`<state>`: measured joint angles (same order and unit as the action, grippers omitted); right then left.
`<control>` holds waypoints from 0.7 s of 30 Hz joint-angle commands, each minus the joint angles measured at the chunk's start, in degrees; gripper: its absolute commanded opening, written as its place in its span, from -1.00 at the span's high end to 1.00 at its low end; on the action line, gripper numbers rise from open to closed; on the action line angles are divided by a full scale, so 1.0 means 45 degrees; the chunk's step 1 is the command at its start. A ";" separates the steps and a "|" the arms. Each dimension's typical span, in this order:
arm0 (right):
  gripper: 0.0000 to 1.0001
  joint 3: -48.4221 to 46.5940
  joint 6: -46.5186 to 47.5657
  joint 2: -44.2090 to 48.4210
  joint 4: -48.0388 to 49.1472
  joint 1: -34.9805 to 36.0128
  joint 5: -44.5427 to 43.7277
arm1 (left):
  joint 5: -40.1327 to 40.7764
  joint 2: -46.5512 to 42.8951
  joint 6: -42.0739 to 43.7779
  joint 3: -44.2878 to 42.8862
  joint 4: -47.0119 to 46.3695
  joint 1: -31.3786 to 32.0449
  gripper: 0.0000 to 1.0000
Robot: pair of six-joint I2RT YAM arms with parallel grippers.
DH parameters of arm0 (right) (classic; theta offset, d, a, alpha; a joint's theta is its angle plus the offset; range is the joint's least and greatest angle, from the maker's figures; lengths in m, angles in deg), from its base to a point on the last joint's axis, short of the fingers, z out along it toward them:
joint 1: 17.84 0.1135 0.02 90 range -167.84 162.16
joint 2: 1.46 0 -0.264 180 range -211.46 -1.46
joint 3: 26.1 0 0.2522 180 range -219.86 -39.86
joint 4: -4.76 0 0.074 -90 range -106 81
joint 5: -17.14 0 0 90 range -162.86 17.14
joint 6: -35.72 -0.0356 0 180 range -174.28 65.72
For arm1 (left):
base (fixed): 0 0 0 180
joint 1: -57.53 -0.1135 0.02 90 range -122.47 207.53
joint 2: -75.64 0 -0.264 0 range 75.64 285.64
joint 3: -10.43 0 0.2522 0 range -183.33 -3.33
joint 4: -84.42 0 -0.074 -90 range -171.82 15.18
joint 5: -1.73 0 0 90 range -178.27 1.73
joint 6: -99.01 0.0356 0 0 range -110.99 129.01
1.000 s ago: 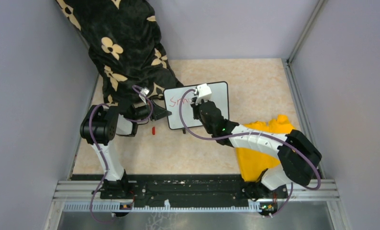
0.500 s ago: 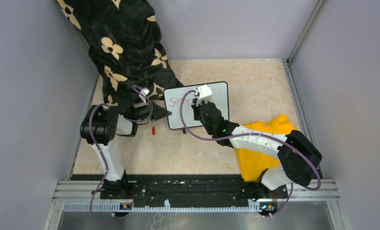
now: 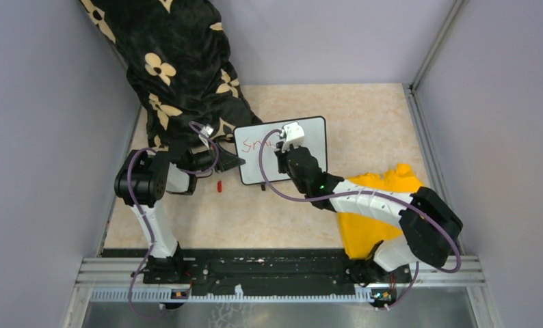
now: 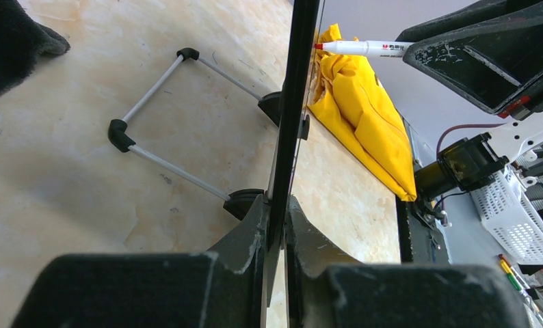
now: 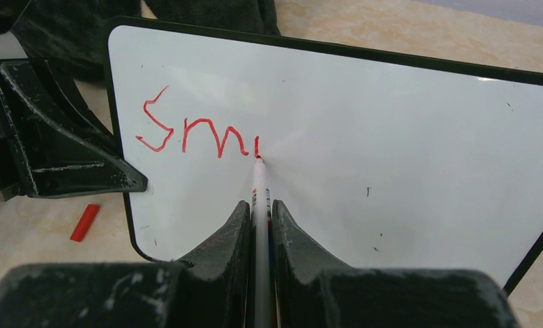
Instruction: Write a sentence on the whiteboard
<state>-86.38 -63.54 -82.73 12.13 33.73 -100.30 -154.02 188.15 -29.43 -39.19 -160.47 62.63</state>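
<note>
The whiteboard [image 3: 313, 137] stands propped up on the table, its white face [image 5: 392, 137] filling the right wrist view. My left gripper [image 3: 231, 160] is shut on its left edge; in the left wrist view the black frame [image 4: 296, 102] runs edge-on between the jaws of that gripper [image 4: 275, 201]. My right gripper [image 5: 258, 205] is shut on a white marker [image 5: 258, 184], whose red tip touches the board. The sentence [image 5: 193, 133] reads "Sm" in red plus one short fresh stroke, also seen from above [image 3: 254, 144]. The marker [image 4: 364, 48] points at the board's face.
A red marker cap [image 3: 219, 185] lies on the table by the board's lower left corner [image 5: 85, 222]. A yellow cloth [image 3: 375, 205] sits under the right arm. A black flowered cloth [image 3: 180, 61] covers the far left. The board's wire stand [image 4: 152, 143] rests behind it.
The right gripper has shifted slightly to the right along the board, and a short red stroke has appeared after the "m". The left arm has stayed put.
</note>
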 commanded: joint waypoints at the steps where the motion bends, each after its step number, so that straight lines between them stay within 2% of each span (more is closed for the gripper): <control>1: 1.00 -0.0098 -0.0170 0.0944 0.0072 -0.0169 -0.0010 | -0.0115 0.0195 0.0159 0.0190 0.0271 -0.0023 1.00; 9: 1.00 -0.0709 0.0152 0.1311 0.0202 -0.0192 -0.0279 | -0.0114 0.0174 0.0148 0.0177 0.0266 -0.0021 1.00; 21: 1.00 -0.1394 0.0202 0.0583 0.0688 -0.0570 -0.0096 | -0.0115 0.0174 0.0174 0.0179 0.0310 0.0018 1.00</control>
<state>-89.46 -62.90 -79.46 11.93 31.90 -100.70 -154.09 188.15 -29.28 -39.19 -160.47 62.63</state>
